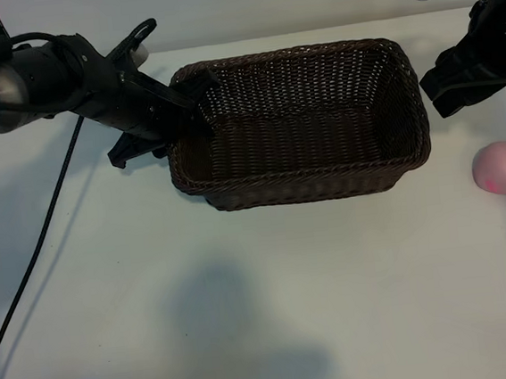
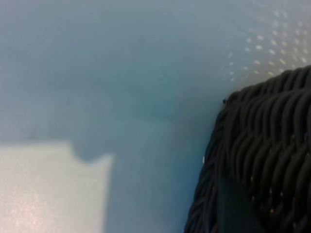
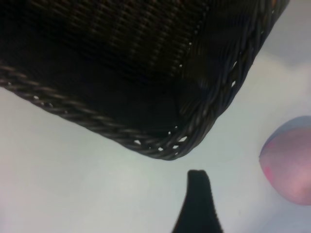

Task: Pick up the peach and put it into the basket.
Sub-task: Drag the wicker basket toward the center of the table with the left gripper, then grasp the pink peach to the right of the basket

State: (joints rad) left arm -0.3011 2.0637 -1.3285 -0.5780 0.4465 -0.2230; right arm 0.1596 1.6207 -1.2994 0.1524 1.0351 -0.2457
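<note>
peach [image 1: 503, 167]: lies on the counter [image 1: 273, 304] at the right edge of the exterior frame, middle height; pale pink with a redder patch low on its left side; nothing holds it. In the right wrist view it shows at the right edge [image 3: 290, 160], apart from the basket's corner.
basket [image 1: 306, 184]: dark woven wicker, upper centre of the exterior frame, long side running left to right; nothing shows inside it; well left of the peach with bare counter between them. A rounded corner of its braided rim fills the upper part of the right wrist view [image 3: 165, 145] and the lower right of the left wrist view [image 2: 262, 160].
right pincer [image 1: 468, 81]: upper right of the exterior frame, just beside the basket's right end and above the peach in the picture; jaws spread wide with nothing between them; one dark fingertip [image 3: 198, 204] shows at the bottom of its wrist view, clear of basket and peach.
left pincer [image 1: 189, 101]: upper left of the exterior frame, at the basket's upper-left corner, one finger reaching over the rim; jaws about half apart; whether they clamp the rim cannot be told.
cable [image 1: 27, 265]: black, runs from the left arm down the counter to the lower left edge.
</note>
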